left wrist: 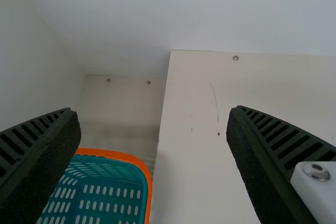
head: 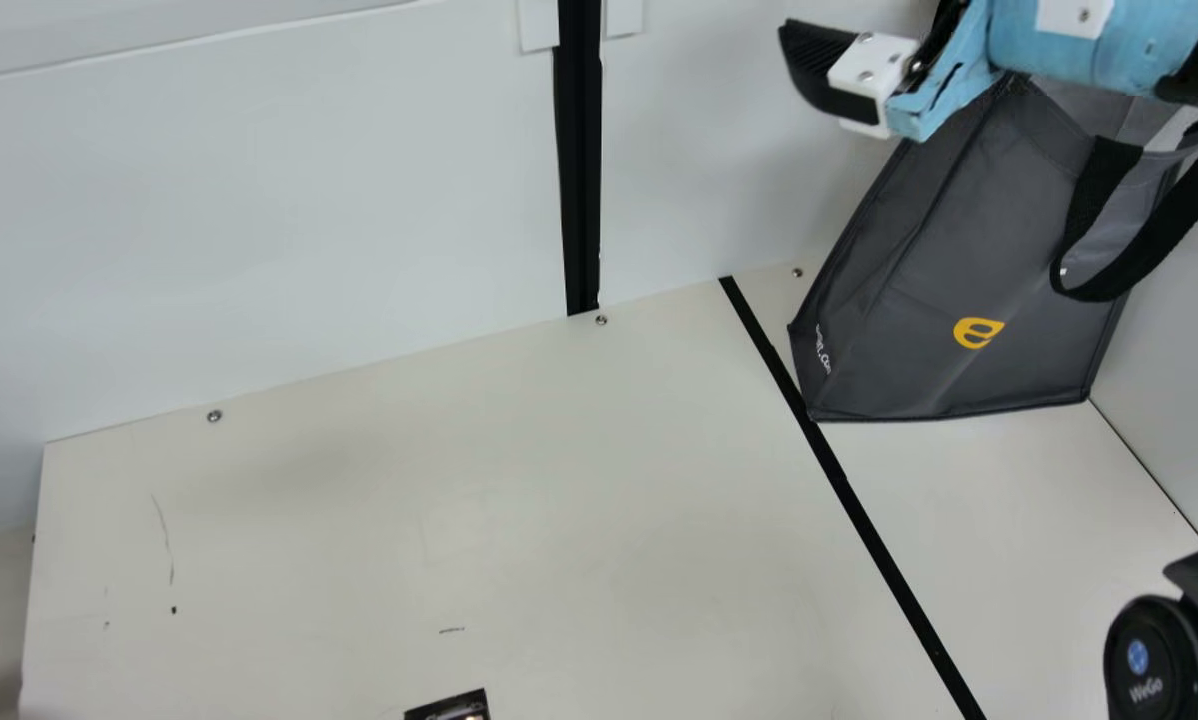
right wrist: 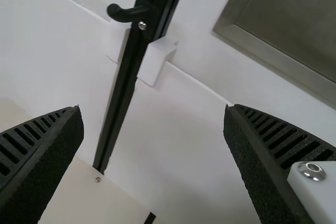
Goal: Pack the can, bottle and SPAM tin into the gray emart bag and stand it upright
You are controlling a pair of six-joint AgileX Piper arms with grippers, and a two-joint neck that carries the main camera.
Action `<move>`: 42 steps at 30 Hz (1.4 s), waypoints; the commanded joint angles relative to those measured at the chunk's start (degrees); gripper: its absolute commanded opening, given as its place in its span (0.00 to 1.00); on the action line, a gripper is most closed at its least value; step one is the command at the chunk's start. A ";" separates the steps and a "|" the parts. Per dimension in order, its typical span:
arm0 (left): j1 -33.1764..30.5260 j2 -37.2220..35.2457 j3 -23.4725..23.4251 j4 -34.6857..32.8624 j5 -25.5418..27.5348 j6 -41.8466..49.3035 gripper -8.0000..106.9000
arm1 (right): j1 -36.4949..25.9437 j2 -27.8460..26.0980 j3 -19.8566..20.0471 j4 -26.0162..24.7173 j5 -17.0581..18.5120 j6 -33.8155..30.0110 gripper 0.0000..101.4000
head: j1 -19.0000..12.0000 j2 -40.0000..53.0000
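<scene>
At the far right corner of the bench [head: 359, 550], the gray fabric emart bag [head: 959, 260] is seen with its base down and its body leaning, partly covered above by the blue-wrapped right arm [head: 1069, 50]; whether anything is packed inside cannot be told. The black ribbed right tool [right wrist: 154, 107] is spread wide with nothing gripped, as is the black ribbed left tool [left wrist: 154, 110]. The bag could be tipped or its mouth crumpled if the right arm were swung across its top, and the black webbing handle [head: 1149, 245] could be snagged by a wrist. If the base is poorly spread or the load uneven, the upright stance might be lost. On the bag, a yellow emblem [head: 978, 332] is printed in front and pale lettering [head: 823, 350] near a lower corner; a blue badge and white print are carried by the round black housing [head: 1149, 650].
</scene>
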State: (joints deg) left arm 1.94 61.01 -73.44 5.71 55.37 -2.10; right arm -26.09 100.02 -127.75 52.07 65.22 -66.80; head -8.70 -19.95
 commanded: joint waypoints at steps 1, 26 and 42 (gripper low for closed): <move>0.00 0.00 0.00 0.00 0.00 0.00 0.85 | 1.41 -1.24 3.85 -1.01 -1.29 0.64 0.94 | -1.30 -0.05; 0.00 0.00 0.00 0.00 0.00 0.00 0.85 | 12.65 -14.11 29.78 -15.45 -13.55 12.72 0.94 | -1.30 -0.05; 0.00 0.00 0.00 0.00 0.00 0.00 0.85 | 15.55 -19.10 38.10 -19.74 -13.39 17.58 0.94 | -1.30 -0.05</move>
State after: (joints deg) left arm 1.94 61.01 -73.44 5.71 55.37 -2.10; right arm -10.52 81.16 -90.00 32.39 51.48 -49.33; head -8.70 -19.95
